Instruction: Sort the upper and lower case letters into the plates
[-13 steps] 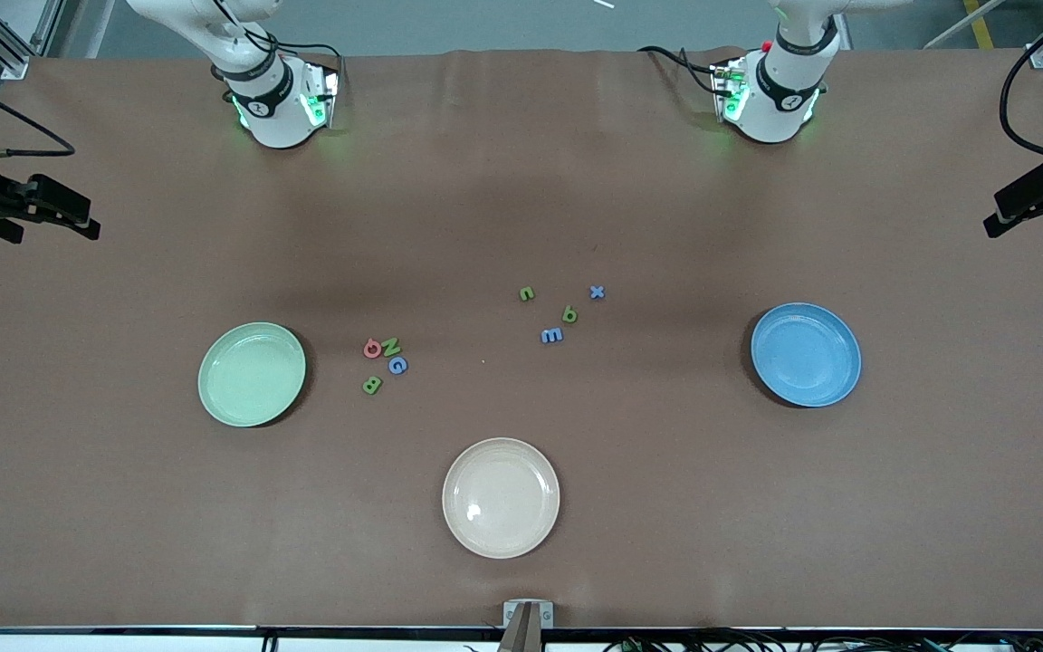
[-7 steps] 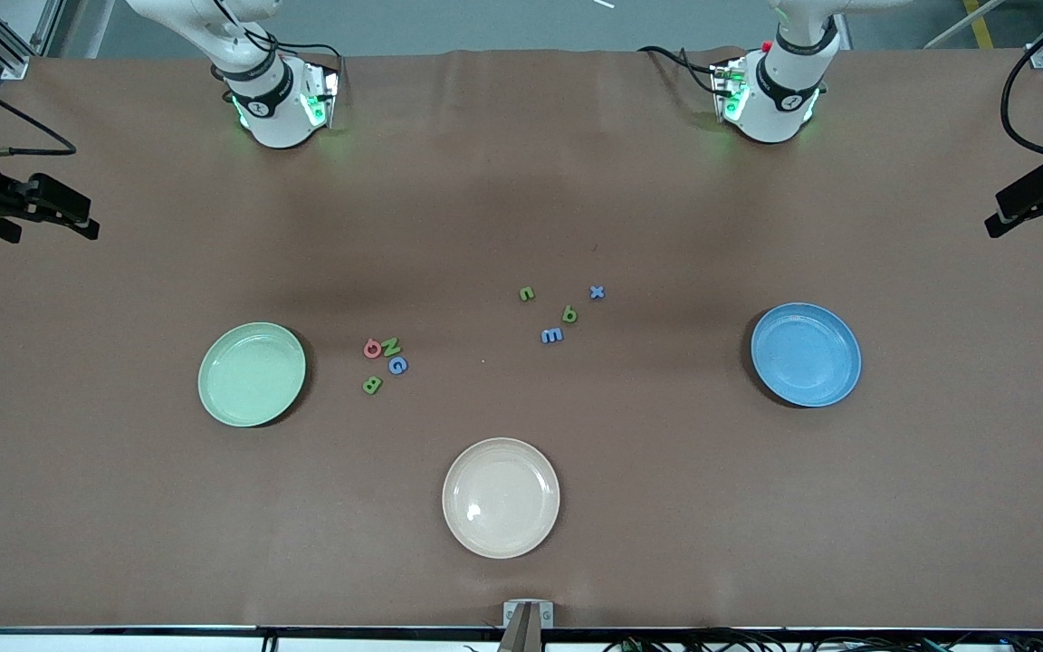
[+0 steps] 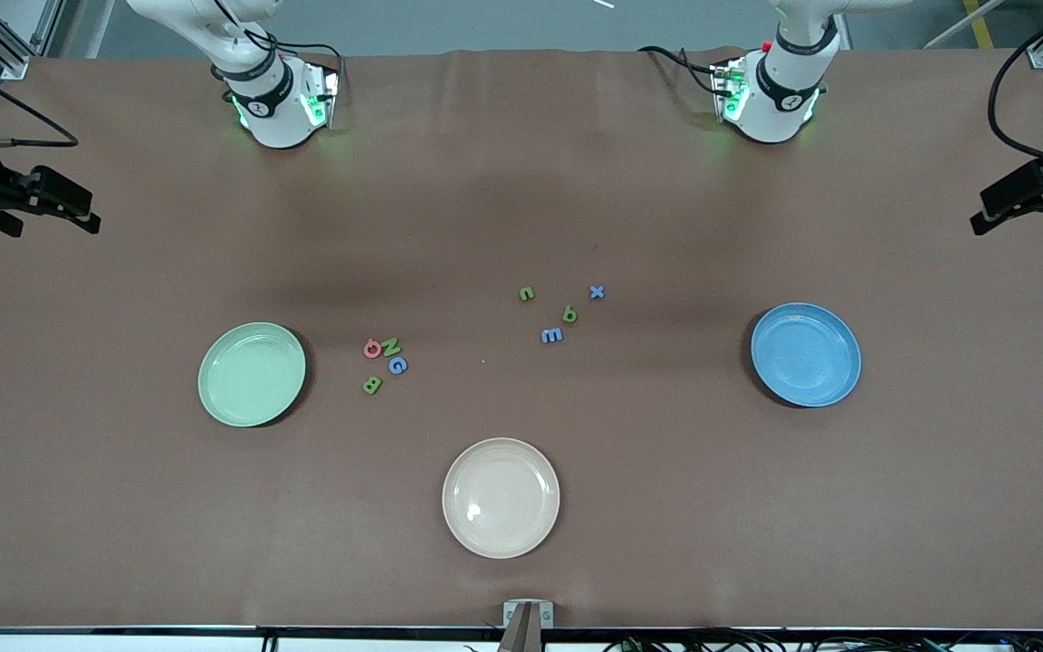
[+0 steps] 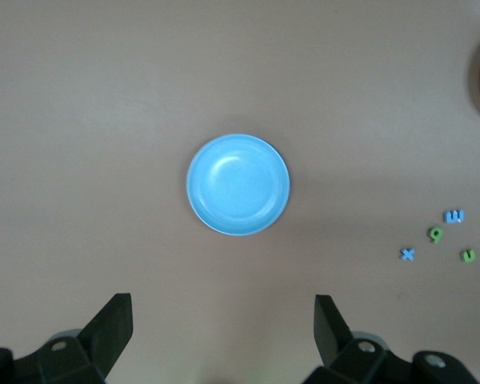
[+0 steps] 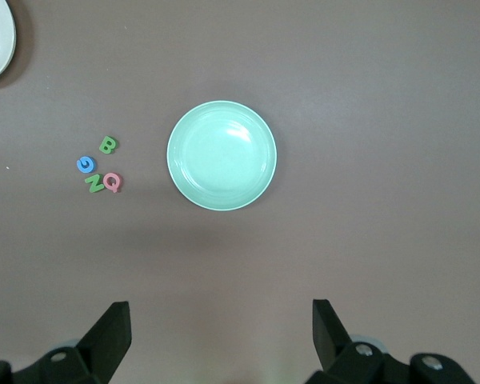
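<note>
The mint green plate (image 3: 252, 374) (image 5: 222, 155) lies toward the right arm's end of the table, the blue plate (image 3: 806, 354) (image 4: 238, 185) toward the left arm's end. Both are empty. Beside the mint plate lie the capitals Q (image 3: 372, 349), Z (image 3: 391, 345), G (image 3: 397, 365) and B (image 3: 372, 385). Nearer the middle lie small n (image 3: 527, 293), x (image 3: 597, 292), a green b (image 3: 569, 314) and m (image 3: 551, 335). My right gripper (image 3: 78, 210) (image 5: 220, 306) hangs open high over its end of the table. My left gripper (image 3: 992, 213) (image 4: 224, 300) hangs open likewise, holding nothing.
A cream-beige plate (image 3: 501, 497) sits empty nearer the front camera, between the two coloured plates. The brown table cover (image 3: 521, 181) is bare between the letters and the arm bases (image 3: 277, 100) (image 3: 770, 91).
Both raised grippers have drifted slightly, the left one a little toward the table's middle. Letters and plates have not moved.
</note>
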